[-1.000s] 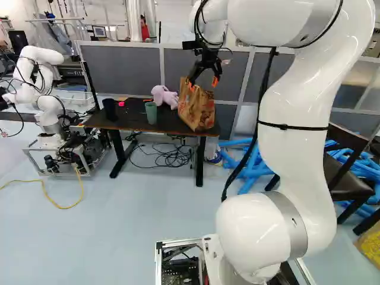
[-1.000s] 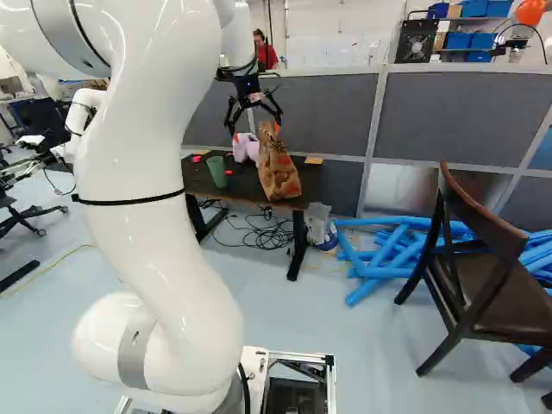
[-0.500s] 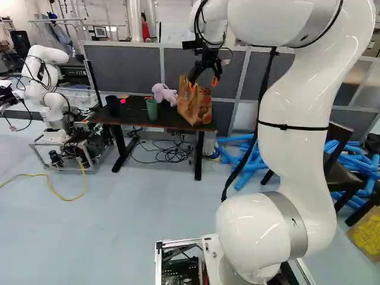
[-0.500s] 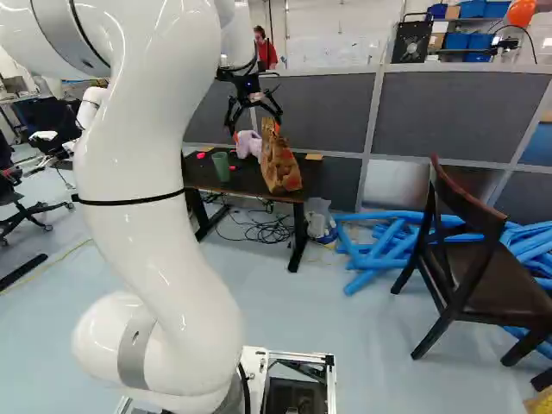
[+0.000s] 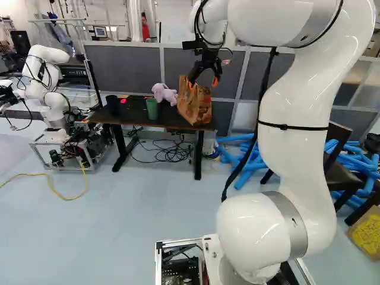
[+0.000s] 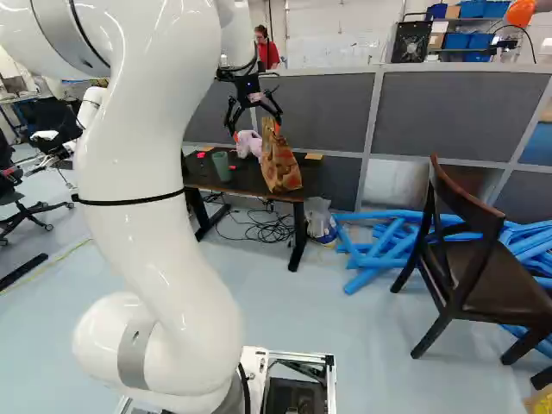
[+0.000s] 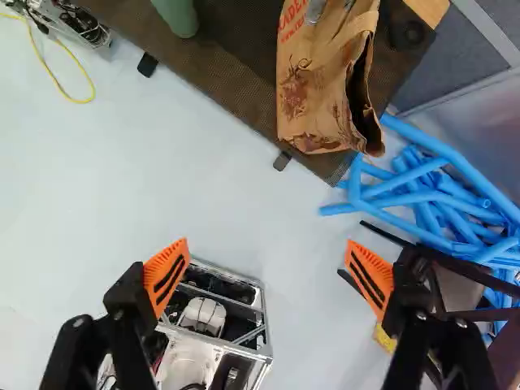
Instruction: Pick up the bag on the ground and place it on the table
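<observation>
My black two-finger gripper (image 6: 256,132) has its orange pads (image 7: 166,276) spread wide, nothing pinched. Ahead of them the brown paper bag (image 7: 313,93) sits on the dark tabletop (image 7: 231,89), kinda crumpled, with reddish print and a gaping mouth. There's a green cup (image 5: 152,110) beside it too.

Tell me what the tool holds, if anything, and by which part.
Nothing is held: the tool stands open, and the paper bag is on the table, outside its fingers.
</observation>
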`<state>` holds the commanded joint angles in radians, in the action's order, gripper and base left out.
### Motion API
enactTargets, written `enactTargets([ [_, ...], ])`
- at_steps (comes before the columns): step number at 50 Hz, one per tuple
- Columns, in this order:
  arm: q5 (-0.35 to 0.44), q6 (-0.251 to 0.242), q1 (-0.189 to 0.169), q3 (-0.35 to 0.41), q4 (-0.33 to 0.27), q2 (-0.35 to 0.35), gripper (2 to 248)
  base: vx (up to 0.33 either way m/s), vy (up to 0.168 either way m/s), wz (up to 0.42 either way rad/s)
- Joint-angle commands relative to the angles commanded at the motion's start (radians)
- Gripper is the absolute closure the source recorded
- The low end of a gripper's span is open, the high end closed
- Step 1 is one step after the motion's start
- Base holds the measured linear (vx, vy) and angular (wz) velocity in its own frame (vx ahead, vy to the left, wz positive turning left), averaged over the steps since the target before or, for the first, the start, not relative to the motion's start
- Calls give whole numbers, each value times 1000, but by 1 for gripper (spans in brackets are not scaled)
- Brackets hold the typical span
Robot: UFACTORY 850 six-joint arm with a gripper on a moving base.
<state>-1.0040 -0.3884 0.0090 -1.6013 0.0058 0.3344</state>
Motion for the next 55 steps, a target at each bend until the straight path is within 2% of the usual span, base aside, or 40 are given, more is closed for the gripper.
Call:
enactTargets([
  [28, 71, 15, 0, 58, 0, -23, 3, 0, 0, 0],
  [55, 224, 46, -1, 181, -1, -73, 3, 0, 0, 0],
])
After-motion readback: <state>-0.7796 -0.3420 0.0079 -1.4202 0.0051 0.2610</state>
